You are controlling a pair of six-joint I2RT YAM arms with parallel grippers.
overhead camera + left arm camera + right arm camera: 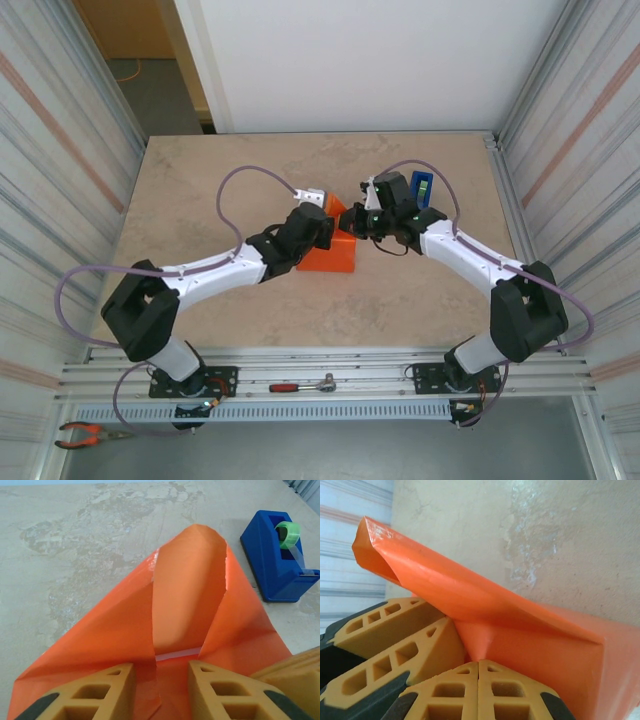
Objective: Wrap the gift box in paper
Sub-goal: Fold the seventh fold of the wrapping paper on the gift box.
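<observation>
The gift box (pixel 330 258) sits mid-table, covered in the orange paper (pixel 190 590). At its far end a loose flap of paper stands up, taped along its base. My left gripper (pixel 318 228) rests on the box's top, open. Its yellow fingers (pixel 100 692) stand apart over a paper seam, gripping nothing (pixel 160 690). My right gripper (pixel 362 222) is at the box's right far corner, shut (pixel 479 666). Its tips meet at a pointed fold of the paper (pixel 520 630). Whether any paper is nipped between them I cannot tell. The left fingers (pixel 395 630) sit close beside it.
A blue tape dispenser (pixel 422 188) with a green roll (pixel 288 532) stands just right of the box, behind the right arm. A ratchet tool (pixel 305 384) and red pliers (pixel 85 433) lie on the rails in front. Corrugated walls close in both sides of the table (pixel 200 180).
</observation>
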